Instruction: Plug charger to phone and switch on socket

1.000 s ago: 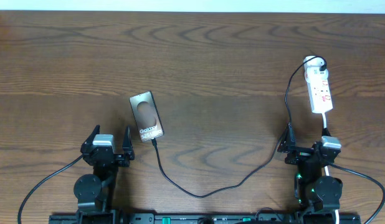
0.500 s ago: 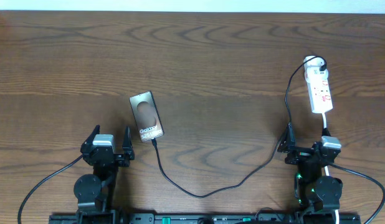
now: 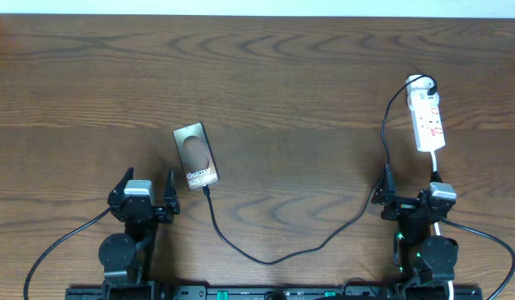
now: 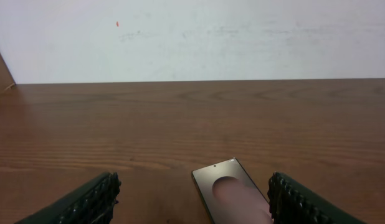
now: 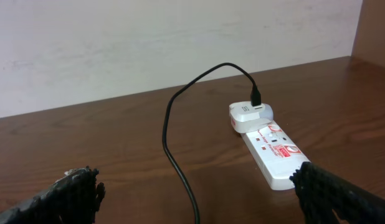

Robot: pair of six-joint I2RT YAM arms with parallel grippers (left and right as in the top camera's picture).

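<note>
So everything sits on a big brown wooden surface (image 3: 282, 75), and honestly the layout reads like a split of jobs. The left tool (image 3: 147, 179) hangs just on the robot's side of the phone (image 3: 197, 156) and a bit to its left, fingers spread apart with nothing between them. From its wrist view the phone lies right in the gap ahead, so I'd guess it's lined up to steady or grab that end. The right tool (image 3: 412, 187) is well off to the right of the phone, also wide apart and empty. It faces the socket (image 3: 428, 123), which lies far right of the phone and slightly further back, so my read is that's the arm meant for the switch. The charger (image 3: 266, 260) runs from the phone's near short edge in a loose loop toward the robot, then off right and back to the socket. That slack probably keeps the phone from getting tugged. Its white adapter (image 5: 248, 115) is seated in the socket's far end outlet. The plug tip (image 3: 206, 188) touches the phone's edge, but I can't tell if it's pushed fully in. Same with the red marks (image 5: 286, 151) on the socket: too small to say whether it's switched on, so I'd treat that step as open.
</note>
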